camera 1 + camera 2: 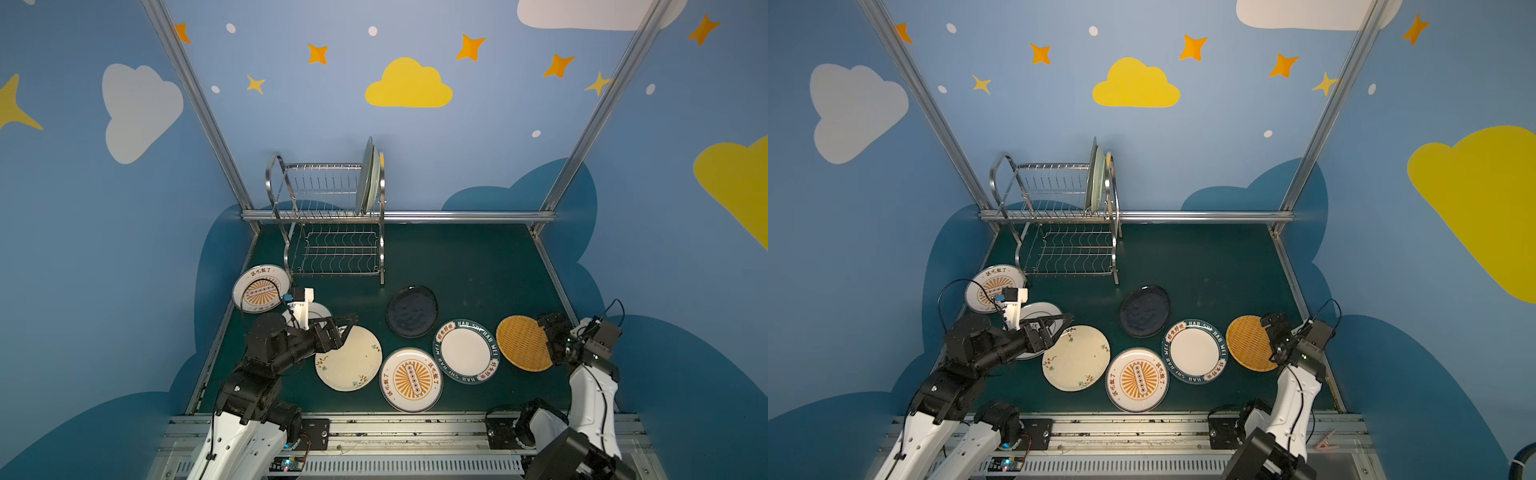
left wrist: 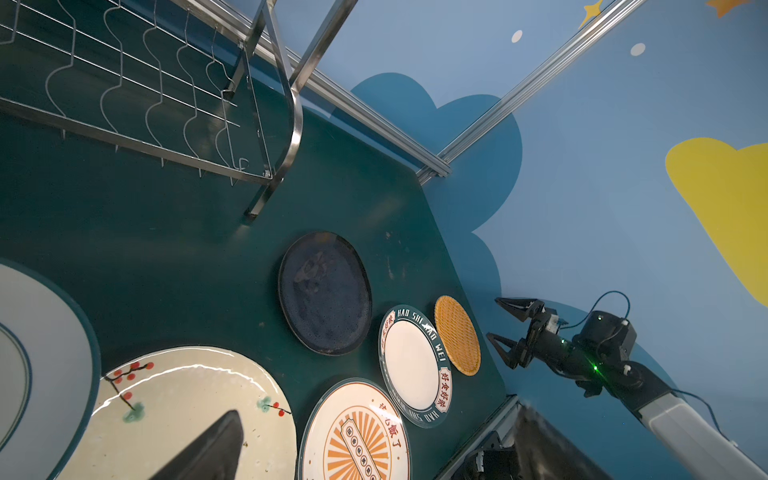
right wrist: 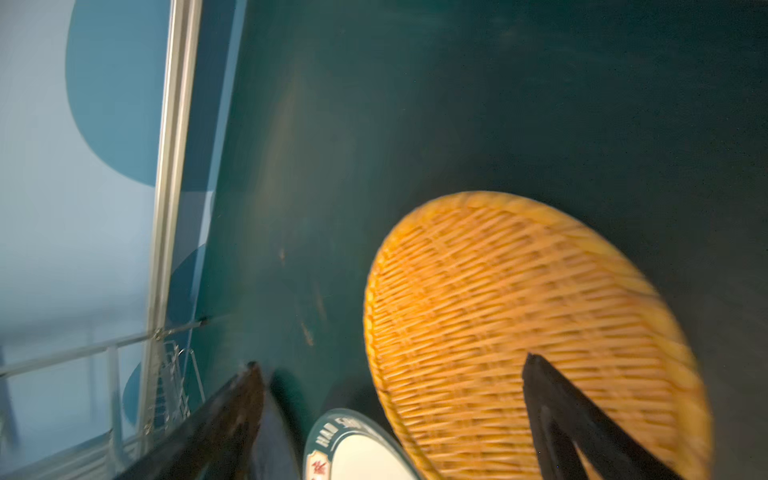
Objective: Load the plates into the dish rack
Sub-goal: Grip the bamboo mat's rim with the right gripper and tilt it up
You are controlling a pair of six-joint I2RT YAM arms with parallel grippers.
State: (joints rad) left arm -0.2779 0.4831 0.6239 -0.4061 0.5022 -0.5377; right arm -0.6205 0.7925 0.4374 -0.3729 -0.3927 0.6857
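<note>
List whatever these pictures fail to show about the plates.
- Racked plates in the dish rack: edge-on in both top views; faces and count unreadable.
- White plate: mostly under the left arm in both top views; cut off by the frame edge in the left wrist view.
- Yellow woven plate: motion-blurred in the right wrist view.

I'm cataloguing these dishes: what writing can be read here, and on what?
"HAO SHI HAO WEI": rim of the teal-rimmed plate.
"该吃饭了" (small, my best reading): rims of the near sunburst plate and the far sunburst plate.
Red characters on the teal rim: too small to read.
</note>
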